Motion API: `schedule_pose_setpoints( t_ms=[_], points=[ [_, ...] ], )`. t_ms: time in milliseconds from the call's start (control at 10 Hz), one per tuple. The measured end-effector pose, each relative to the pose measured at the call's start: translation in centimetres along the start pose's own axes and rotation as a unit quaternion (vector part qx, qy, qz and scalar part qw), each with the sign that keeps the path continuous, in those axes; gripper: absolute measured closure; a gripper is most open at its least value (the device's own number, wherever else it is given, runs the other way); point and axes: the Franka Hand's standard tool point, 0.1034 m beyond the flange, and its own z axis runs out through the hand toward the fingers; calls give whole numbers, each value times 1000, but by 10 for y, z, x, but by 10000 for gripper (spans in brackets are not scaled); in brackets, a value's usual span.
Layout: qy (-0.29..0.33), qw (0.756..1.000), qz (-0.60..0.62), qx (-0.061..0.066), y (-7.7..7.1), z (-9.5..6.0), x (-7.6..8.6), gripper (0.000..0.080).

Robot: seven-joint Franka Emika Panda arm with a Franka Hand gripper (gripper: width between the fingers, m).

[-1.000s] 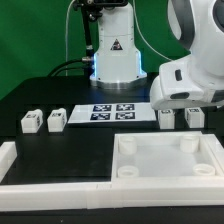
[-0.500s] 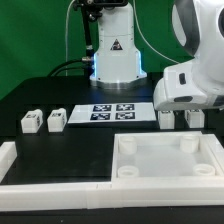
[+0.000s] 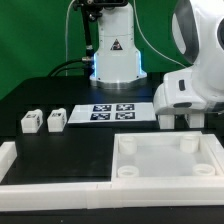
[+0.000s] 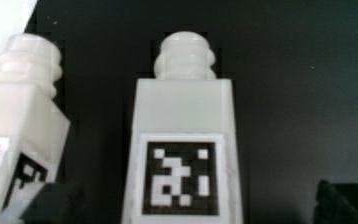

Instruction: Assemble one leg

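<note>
Leg: small white stubby plastic block [image 4: 190, 140] with a black-and-white square tag on one face and a rounded peg at one end. It rests on the black surface [image 4: 291, 80] just beyond the far rim of the large white square tray [image 3: 165, 165], toward the exterior view's right.
Handling (judged): light, rigid, smooth moulded plastic that is likely to be slippery. It is best taken across the flat long sides of the body, clear of the peg.
Neighbour: a second white block of the same kind [image 4: 19, 110] lies just beside the leg, not touching it. There is a risk of nudging it.
End effector [image 4: 197, 205]: released, with the dark fingers spread either side of the leg's tagged end. No contact is visible.
Arm: the white robot arm [image 3: 190, 90] hangs low over that pair beyond the tray's far rim, wrist facing down.
Remainder: two more white blocks [image 3: 57, 120] lie beyond the tray's far corner on the exterior view's left. The marker board [image 3: 112, 110] lies farther behind the tray.
</note>
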Motion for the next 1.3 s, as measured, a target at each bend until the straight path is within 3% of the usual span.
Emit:
schedule_pose_setpoints(
  t_ms=[200,300,400,1100,1300],
  points=[
    [0,1000,0,0,0,0,0,408],
    [0,1000,0,0,0,0,0,408],
    [0,1000,0,0,0,0,0,511],
    [0,1000,0,0,1,0,0,509],
    [24,1000,-12,7,16,-30,-1,509]
  ],
)
